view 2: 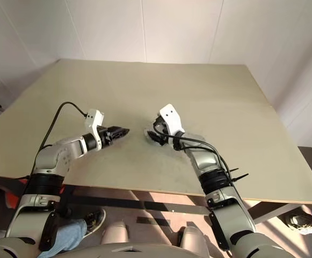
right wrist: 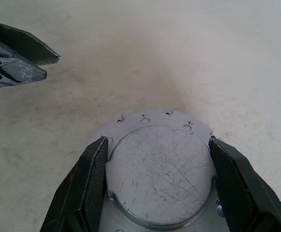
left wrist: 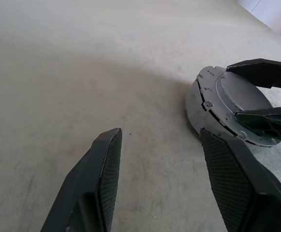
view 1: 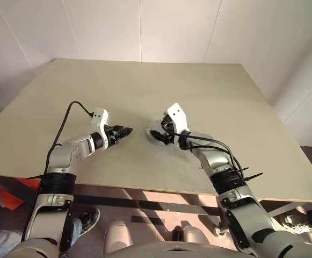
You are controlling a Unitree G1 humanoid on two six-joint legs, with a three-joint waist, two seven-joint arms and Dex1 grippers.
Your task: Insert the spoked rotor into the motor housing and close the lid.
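The motor housing, a thick round silver-grey metal body, sits on the table near the middle. Its flat scratched face, with small holes around the rim, is turned toward my right wrist. I cannot tell whether that face is the lid, and the inside is hidden. My right gripper is shut on the housing, one finger on each side of the raised round face. My left gripper is open and empty, a short way to the left of the housing and pointing at it. The spoked rotor is out of view.
The beige table stretches far behind and to both sides of the grippers. Its front edge runs close under my forearms. White walls stand behind the table.
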